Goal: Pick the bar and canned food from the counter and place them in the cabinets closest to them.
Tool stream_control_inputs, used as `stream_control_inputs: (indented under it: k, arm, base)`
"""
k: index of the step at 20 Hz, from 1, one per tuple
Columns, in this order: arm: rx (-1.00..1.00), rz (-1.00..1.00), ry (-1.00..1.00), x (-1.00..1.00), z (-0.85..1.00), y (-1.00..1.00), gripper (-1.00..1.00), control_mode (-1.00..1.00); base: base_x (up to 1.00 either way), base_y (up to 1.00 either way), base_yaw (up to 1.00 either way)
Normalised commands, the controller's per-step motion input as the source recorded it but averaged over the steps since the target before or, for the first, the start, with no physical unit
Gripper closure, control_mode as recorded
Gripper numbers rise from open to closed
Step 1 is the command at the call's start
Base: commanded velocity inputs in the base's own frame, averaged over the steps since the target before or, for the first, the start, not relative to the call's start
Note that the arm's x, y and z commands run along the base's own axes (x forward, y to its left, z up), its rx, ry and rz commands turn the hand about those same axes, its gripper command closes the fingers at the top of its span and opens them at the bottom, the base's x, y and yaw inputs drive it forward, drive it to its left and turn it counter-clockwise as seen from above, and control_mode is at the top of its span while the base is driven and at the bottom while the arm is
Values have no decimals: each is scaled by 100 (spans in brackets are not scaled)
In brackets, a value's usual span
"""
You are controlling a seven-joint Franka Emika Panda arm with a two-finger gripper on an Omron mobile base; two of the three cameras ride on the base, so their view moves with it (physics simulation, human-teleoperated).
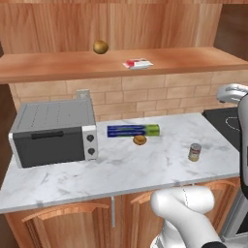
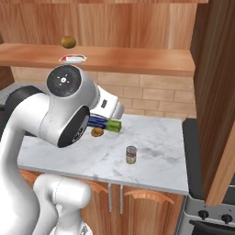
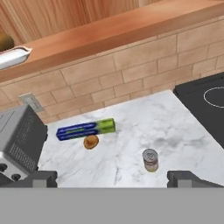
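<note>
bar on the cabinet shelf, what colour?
The bar is red with white parts; clearest in the left base view.

1. Grey toaster oven (image 1: 53, 131) at the left, two knobs on its front.
2. Long blue-and-green box (image 1: 132, 130) lying flat nearby, round brown pastry (image 1: 140, 140) just in front.
3. Brown-yellow ball (image 1: 100, 47) up high.
4. Black stovetop (image 1: 227, 122) far right.
5. Brick backsplash (image 1: 145, 94) behind, with an outlet (image 3: 29, 102).

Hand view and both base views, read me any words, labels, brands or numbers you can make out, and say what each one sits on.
None can be read.
Small upright can with red-and-white label: label too small and blurred.
Long blue-and-green box: pale marks on the blue part, not legible.
Flat red-and-white packet on the wooden shelf: print too small.
Grey toaster oven: knobs show no legible markings.
</note>
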Motion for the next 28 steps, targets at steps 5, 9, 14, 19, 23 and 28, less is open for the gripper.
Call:
stream_control_inputs:
  k: [5, 9, 14, 19, 23, 28]
  arm:
    - [0, 0, 0, 0, 0, 0, -100, -100]
    - [-1, 0, 0, 7, -12, 0, -100, -100]
    - [-1, 2, 0, 11, -30, -11, -100, -100]
    - [-1, 2, 0, 8, -32, -10, -100, -100]
    - [-3, 1, 0, 12, -26, -4, -100, -100]
    - [-6, 0, 3, 18, -20, 0, -100, -100]
  base:
    - [0, -4, 0]
    - [0, 0, 0]
    - [0, 0, 0]
    - [0, 0, 0]
    - [0, 0, 0]
    - [0, 0, 0]
